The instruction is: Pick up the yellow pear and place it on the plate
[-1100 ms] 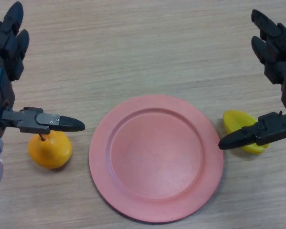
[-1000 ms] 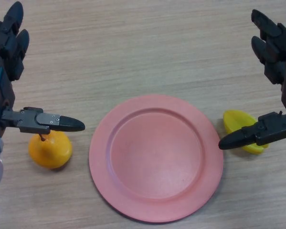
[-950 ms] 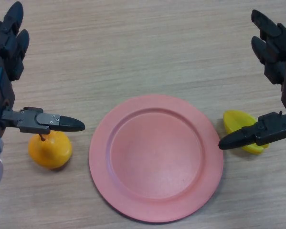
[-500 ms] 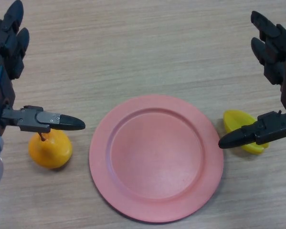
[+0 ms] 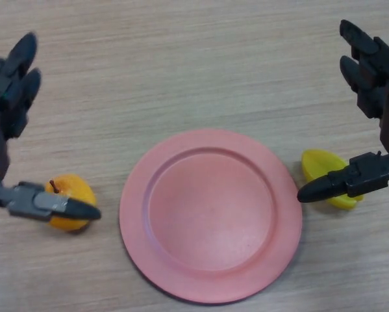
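While the left hand [image 5: 12,130] hangs at the left edge of the head view, its fingers [image 5: 15,78] point straight up the frame and its thumb [image 5: 51,205] juts out sideways toward the plate, so the hand is spread wide and grips nothing. The thumb crosses in front of the near side of the pear [image 5: 67,203], an orange-yellow fruit with a short dark stem, which sits on the table [image 5: 194,65] just left of the plate; whether the thumb touches the fruit cannot be told from this angle. The fingers lie well above the pear in the frame, apart from it.

On the opposite side the right hand [image 5: 379,123] mirrors that pose: fingers straight and aimed up the frame, thumb [image 5: 340,184] stretched inward toward the plate, nothing held. Its thumb passes over a small yellow object [image 5: 321,164] lying on the table just beside the plate's right rim.

Between the two hands lies the pink plate [image 5: 210,214], round, flat on the wooden table, with nothing on it. The pear is close to its left rim, not touching it.
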